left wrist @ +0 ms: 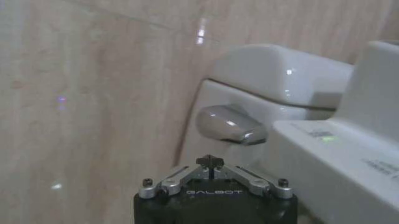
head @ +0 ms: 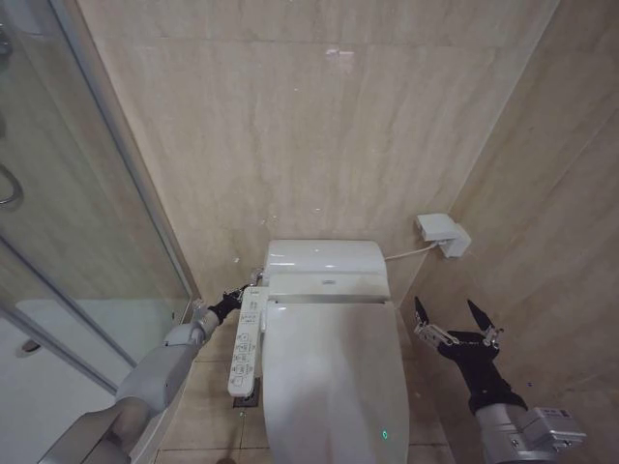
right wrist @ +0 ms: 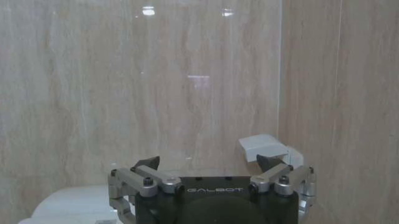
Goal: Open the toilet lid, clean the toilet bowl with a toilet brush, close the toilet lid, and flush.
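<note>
Reaching past the button panel (head: 248, 340), the left gripper (head: 235, 294) sits at the cistern's left side, fingers drawn together to a single tip just short of the chrome flush lever (left wrist: 229, 124); a closed tip suits pressing a lever. The lid (head: 334, 372) lies shut over the bowl, so flushing appears to be the step in hand. The right gripper (head: 456, 317) hangs idle beside the toilet near the wall, fingers spread wide, holding nothing.
</note>
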